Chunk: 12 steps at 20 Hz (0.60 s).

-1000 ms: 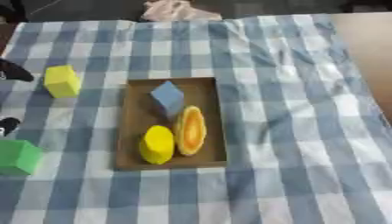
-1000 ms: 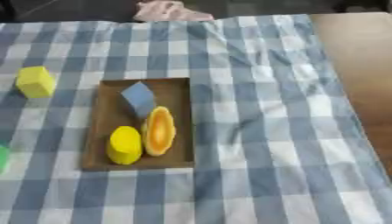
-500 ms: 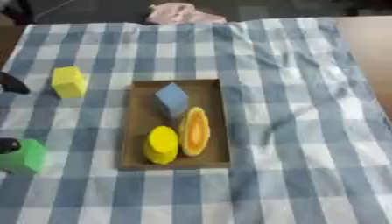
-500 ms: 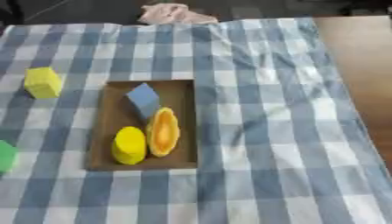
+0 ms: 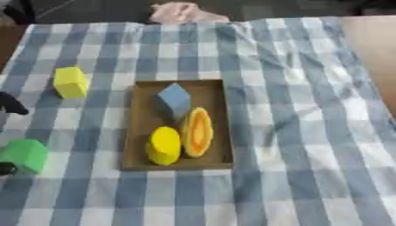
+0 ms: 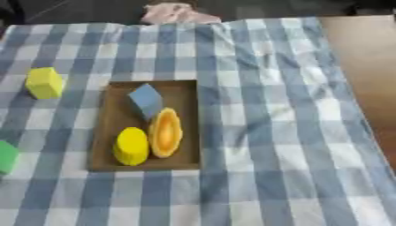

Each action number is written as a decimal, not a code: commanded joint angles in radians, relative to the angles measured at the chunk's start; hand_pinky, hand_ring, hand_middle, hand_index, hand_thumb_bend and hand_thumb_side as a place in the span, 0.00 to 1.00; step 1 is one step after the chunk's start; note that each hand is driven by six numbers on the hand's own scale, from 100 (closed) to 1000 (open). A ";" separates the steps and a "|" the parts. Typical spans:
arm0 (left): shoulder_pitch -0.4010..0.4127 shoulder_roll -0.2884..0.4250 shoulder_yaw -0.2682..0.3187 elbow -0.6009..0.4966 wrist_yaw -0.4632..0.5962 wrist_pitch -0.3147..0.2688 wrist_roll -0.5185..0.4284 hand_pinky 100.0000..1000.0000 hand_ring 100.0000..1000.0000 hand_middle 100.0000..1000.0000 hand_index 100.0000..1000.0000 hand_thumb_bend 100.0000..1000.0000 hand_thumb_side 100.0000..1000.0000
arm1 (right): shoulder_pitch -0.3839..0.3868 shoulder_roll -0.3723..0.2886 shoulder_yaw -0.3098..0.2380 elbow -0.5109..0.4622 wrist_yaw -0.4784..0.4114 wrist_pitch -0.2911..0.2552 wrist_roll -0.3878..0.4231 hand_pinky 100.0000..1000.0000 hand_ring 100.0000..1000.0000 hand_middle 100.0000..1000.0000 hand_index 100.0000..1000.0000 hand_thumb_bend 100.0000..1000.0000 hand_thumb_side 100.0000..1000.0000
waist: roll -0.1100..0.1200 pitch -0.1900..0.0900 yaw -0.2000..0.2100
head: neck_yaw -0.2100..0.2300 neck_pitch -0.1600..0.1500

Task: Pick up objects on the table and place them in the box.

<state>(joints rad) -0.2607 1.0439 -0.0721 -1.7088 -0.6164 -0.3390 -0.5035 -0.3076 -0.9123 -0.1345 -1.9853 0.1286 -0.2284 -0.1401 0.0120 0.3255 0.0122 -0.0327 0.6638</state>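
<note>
A shallow brown box (image 5: pixel 139 132) lies mid-table holding a blue block (image 5: pixel 175 99), an orange oval piece (image 5: pixel 198 132) and a yellow cylinder (image 5: pixel 164 145). Left of the box, a yellow cube (image 5: pixel 70 81) sits on the checked cloth. A green block (image 5: pixel 24 155) rests near the left edge. Only black parts of my left hand (image 5: pixel 9 106) show at that edge. One fingertip is above the green block and another dark tip (image 5: pixel 5 168) is at its lower left corner. The hand is spread open, with the block between the tips. My right hand shows in no view.
The blue-and-white checked cloth (image 6: pixel 263 110) is wrinkled on the right, and bare brown tabletop (image 6: pixel 363 53) lies beyond it. A crumpled pinkish cloth (image 6: pixel 174 12) sits at the far edge.
My left hand's fingertips have slid down the left edge, now flanking the green block. The blocks and box have not moved, apart from a slight camera shift.
</note>
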 commanded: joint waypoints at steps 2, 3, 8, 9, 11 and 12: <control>-0.013 0.028 -0.009 0.030 -0.021 -0.015 -0.007 0.99 0.93 0.83 0.92 0.52 0.60 | -0.008 -0.014 -0.012 -0.015 -0.003 0.002 0.007 0.85 0.73 0.60 0.83 0.00 0.39 | 0.000 -0.015 -0.003 | 0.008 -0.005; -0.015 0.027 -0.012 0.037 -0.024 -0.018 -0.009 1.00 0.93 0.83 0.92 0.52 0.59 | -0.008 -0.012 -0.012 -0.015 -0.003 0.003 0.008 0.85 0.73 0.60 0.83 0.00 0.40 | 0.001 -0.014 -0.004 | 0.010 -0.004; -0.018 0.023 -0.024 0.059 -0.030 -0.033 -0.023 1.00 0.93 0.82 0.92 0.49 0.50 | -0.006 -0.005 -0.013 -0.015 -0.006 0.009 0.012 0.85 0.73 0.60 0.83 0.00 0.39 | 0.002 -0.010 -0.006 | 0.015 -0.005; -0.018 0.022 -0.025 0.061 -0.028 -0.036 -0.027 1.00 0.93 0.82 0.92 0.49 0.46 | -0.006 -0.003 -0.013 -0.015 -0.007 0.010 0.013 0.85 0.73 0.60 0.83 0.00 0.40 | 0.002 -0.010 -0.006 | 0.016 -0.004; -0.020 0.021 -0.028 0.066 -0.028 -0.039 -0.035 0.99 0.93 0.82 0.92 0.48 0.41 | -0.006 0.001 -0.013 -0.015 -0.009 0.012 0.015 0.85 0.73 0.60 0.82 0.00 0.39 | 0.003 -0.010 -0.006 | 0.018 -0.005; -0.020 0.020 -0.029 0.070 -0.027 -0.040 -0.039 0.99 0.92 0.82 0.92 0.48 0.37 | -0.005 0.002 -0.013 -0.015 -0.010 0.014 0.017 0.85 0.73 0.60 0.82 0.00 0.40 | 0.003 -0.009 -0.006 | 0.019 -0.005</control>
<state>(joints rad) -0.2683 1.0374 -0.1080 -1.6384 -0.6438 -0.3763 -0.5364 -0.3069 -0.8908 -0.1345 -1.9853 0.1243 -0.2153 -0.1265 0.0136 0.3321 0.0065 -0.0176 0.6638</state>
